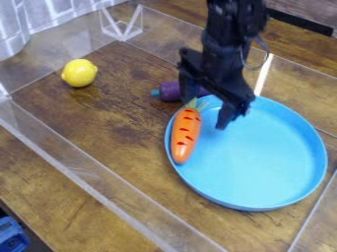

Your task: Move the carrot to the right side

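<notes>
The orange carrot (184,134) lies on the left rim of the blue plate (270,202), its green top toward the gripper and its tip pointing to the front. My black gripper (208,108) hangs just above the carrot's leafy end, pointing steeply down. Its jaws stand apart and nothing is held between them. The arm hides the part of the plate behind it.
A purple eggplant (168,93) lies just left of the gripper, partly hidden by it. A yellow lemon (79,72) sits at the far left on the wooden table. Clear plastic walls (79,162) run along the front and the back left.
</notes>
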Available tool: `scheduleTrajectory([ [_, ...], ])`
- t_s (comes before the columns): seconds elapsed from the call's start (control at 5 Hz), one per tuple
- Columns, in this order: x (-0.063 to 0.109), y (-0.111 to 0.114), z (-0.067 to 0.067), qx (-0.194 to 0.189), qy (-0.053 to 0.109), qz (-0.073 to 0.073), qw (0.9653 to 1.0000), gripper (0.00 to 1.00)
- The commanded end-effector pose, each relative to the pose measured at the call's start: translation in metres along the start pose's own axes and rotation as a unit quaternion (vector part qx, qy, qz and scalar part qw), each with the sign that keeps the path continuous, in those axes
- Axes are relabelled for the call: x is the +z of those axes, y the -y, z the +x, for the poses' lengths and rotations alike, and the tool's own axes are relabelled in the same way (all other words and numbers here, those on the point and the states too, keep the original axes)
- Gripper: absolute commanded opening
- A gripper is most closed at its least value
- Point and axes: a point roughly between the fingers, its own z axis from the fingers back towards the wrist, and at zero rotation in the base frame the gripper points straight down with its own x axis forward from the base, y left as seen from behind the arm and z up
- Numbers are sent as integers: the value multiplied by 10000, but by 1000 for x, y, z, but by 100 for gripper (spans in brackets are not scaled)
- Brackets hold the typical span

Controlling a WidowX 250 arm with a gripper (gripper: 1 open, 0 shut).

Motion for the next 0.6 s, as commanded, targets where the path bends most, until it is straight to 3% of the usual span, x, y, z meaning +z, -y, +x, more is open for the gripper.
scheduleTrajectory([
  [0.0, 2, -6, 16, 61, 305, 29, 9995, 100],
  [0.4, -6, 8, 21, -335, 364, -81, 9987, 100],
])
